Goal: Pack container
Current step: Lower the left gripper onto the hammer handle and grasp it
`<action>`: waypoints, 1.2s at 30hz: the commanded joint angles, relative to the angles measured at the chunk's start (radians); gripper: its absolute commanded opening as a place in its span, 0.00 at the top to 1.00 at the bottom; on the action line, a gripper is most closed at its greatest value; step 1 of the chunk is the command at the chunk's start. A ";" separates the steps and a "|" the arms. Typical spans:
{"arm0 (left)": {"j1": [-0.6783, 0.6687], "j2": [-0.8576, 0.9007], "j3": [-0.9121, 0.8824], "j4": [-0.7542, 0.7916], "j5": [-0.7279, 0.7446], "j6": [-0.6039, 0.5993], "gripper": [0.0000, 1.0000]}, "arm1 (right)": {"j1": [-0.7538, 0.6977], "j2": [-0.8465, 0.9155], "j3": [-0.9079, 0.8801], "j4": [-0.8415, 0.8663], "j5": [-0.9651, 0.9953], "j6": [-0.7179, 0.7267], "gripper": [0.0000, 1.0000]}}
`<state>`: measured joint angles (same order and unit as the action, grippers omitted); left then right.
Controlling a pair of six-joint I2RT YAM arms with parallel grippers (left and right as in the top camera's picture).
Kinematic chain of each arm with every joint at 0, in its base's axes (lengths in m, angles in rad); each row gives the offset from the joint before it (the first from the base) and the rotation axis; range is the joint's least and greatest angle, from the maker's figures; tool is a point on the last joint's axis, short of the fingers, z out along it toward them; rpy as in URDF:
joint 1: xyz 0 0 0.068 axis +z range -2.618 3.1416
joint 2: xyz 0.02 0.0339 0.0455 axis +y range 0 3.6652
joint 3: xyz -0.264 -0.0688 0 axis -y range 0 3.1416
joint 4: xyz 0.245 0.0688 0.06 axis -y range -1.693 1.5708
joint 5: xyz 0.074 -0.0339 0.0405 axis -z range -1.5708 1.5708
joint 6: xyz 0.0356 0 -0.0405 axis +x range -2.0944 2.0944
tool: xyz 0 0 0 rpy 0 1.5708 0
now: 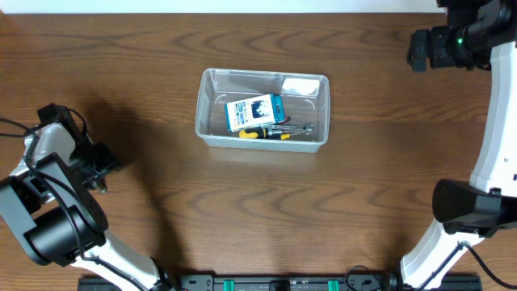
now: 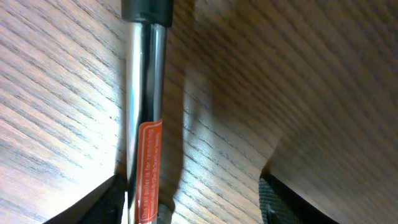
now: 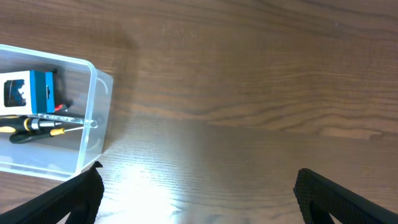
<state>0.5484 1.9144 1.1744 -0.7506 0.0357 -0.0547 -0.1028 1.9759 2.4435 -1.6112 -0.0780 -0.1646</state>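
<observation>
The container [image 1: 202, 121] is a clear plastic bin at the table's middle; its corner [image 3: 93, 124] also shows in the right wrist view. Inside lie a blue-and-white box [image 1: 254, 111] and a yellow-and-black screwdriver [image 1: 262, 133]. At the far left my left gripper [image 1: 101, 166] is down at the table over a shiny metal bar [image 2: 146, 93] with a red label and a black grip. The bar lies against the left finger [image 2: 102, 202], and a wide gap separates it from the right finger [image 2: 280, 199]. My right gripper [image 3: 199, 199] hangs open over bare wood, right of the container.
The right arm [image 1: 452, 40] reaches up the right edge to the far right corner, and its base [image 1: 464, 206] stands at the near right corner. The left arm's body [image 1: 48, 218] fills the near left corner. Wood-grain tabletop surrounds the container.
</observation>
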 commanded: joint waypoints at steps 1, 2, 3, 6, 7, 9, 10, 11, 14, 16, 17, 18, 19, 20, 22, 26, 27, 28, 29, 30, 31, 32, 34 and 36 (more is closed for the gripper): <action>0.003 0.021 -0.028 0.001 -0.021 -0.002 0.40 | -0.002 0.006 -0.005 -0.002 -0.008 -0.008 0.01; 0.003 0.021 -0.028 0.001 -0.021 -0.002 0.40 | -0.002 0.006 -0.005 -0.002 -0.008 -0.008 0.01; 0.003 0.021 -0.028 0.001 -0.021 -0.002 0.40 | -0.002 0.006 -0.005 -0.002 -0.008 -0.008 0.01; 0.003 0.021 -0.028 0.001 -0.021 -0.002 0.40 | -0.002 0.006 -0.005 -0.002 -0.008 -0.008 0.01; 0.003 0.021 -0.028 0.001 -0.021 -0.002 0.41 | -0.002 0.006 -0.005 -0.002 -0.008 -0.008 0.01; 0.003 0.021 -0.028 0.001 -0.021 -0.002 0.41 | -0.002 0.006 -0.005 -0.002 -0.008 -0.008 0.01; 0.003 0.021 -0.028 0.001 -0.021 -0.002 0.41 | -0.002 0.006 -0.005 -0.002 -0.008 -0.008 0.01; 0.003 0.021 -0.028 0.001 -0.021 -0.002 0.41 | -0.002 0.006 -0.005 -0.002 -0.008 -0.008 0.01; 0.003 0.021 -0.028 0.001 -0.021 -0.002 0.41 | -0.002 0.006 -0.005 -0.002 -0.008 -0.008 0.01; 0.003 0.021 -0.028 0.001 -0.021 -0.002 0.41 | -0.002 0.006 -0.005 -0.002 -0.008 -0.008 0.01; 0.003 0.021 -0.028 0.001 -0.021 -0.002 0.41 | -0.002 0.006 -0.005 -0.002 -0.008 -0.008 0.01; 0.003 0.021 -0.028 0.001 -0.021 -0.002 0.44 | -0.002 0.006 -0.005 -0.002 -0.008 -0.008 0.01; 0.003 0.021 -0.028 0.001 -0.021 -0.002 0.48 | -0.002 0.006 -0.005 -0.003 -0.008 -0.008 0.01; 0.003 0.021 -0.028 0.001 -0.021 -0.002 0.51 | -0.002 0.006 -0.005 -0.003 -0.008 -0.008 0.01; 0.003 0.021 -0.028 0.001 -0.021 -0.002 0.51 | -0.002 0.006 -0.005 -0.003 -0.008 -0.008 0.01; 0.003 0.021 -0.028 0.001 -0.021 -0.002 0.54 | -0.002 0.006 -0.005 -0.002 -0.008 -0.008 0.01; 0.003 0.021 -0.028 0.000 -0.021 -0.002 0.55 | -0.002 0.006 -0.005 -0.002 -0.008 -0.008 0.01; 0.003 0.021 -0.028 0.000 -0.021 -0.002 0.55 | -0.002 0.006 -0.005 -0.002 -0.007 -0.008 0.01; 0.003 0.021 -0.028 0.000 -0.021 -0.002 0.56 | -0.002 0.006 -0.005 -0.002 -0.008 -0.008 0.01; 0.003 0.021 -0.028 0.000 -0.021 -0.002 0.57 | -0.002 0.006 -0.005 -0.002 -0.008 -0.008 0.01; 0.003 0.021 -0.028 0.000 -0.021 -0.002 0.58 | -0.002 0.006 -0.005 -0.002 -0.008 -0.008 0.01; 0.003 0.021 -0.028 0.000 -0.021 -0.002 0.59 | -0.002 0.006 -0.005 -0.002 -0.008 -0.008 0.01; 0.003 0.021 -0.028 0.001 -0.021 -0.002 0.62 | -0.004 0.006 -0.005 -0.002 -0.008 -0.008 0.01; 0.003 0.021 -0.028 0.001 -0.021 -0.002 0.64 | -0.007 0.006 -0.005 -0.002 -0.007 -0.008 0.01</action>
<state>0.5484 1.9144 1.1740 -0.7509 0.0223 -0.0547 -0.1028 1.9759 2.4435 -1.6112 -0.0780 -0.1650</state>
